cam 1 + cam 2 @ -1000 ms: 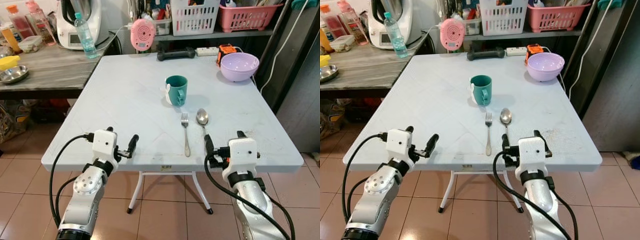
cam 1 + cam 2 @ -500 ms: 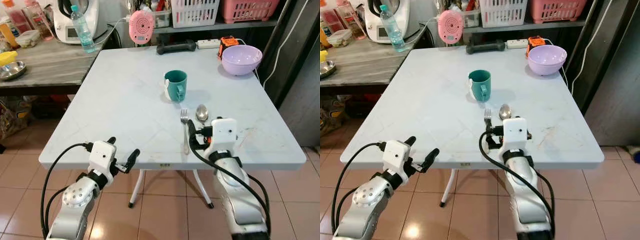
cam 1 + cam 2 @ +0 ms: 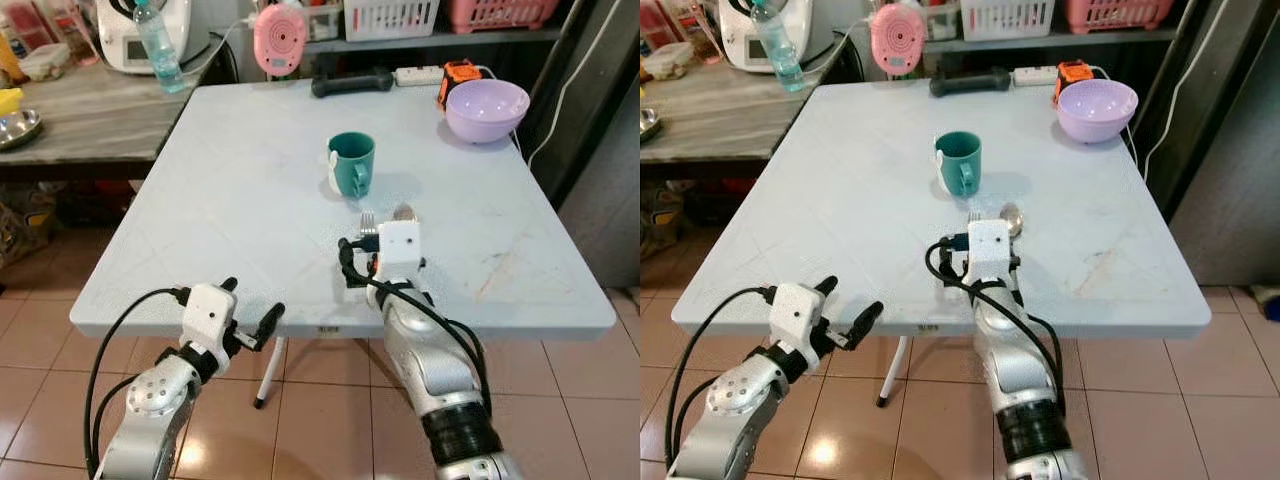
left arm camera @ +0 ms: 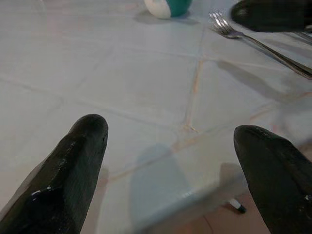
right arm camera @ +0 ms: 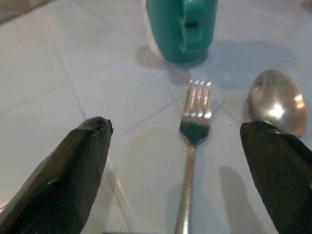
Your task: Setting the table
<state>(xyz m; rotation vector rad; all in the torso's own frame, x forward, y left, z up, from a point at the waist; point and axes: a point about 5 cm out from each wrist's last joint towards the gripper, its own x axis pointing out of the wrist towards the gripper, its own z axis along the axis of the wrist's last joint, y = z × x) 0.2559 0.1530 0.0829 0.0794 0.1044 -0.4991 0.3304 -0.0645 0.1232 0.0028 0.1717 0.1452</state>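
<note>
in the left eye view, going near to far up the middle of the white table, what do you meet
right gripper → fork → green mug → black dumbbell

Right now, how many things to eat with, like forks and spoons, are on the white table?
2. A fork and a spoon lie side by side just in front of the green mug, mostly under the right gripper, whose arm could hide more.
</note>
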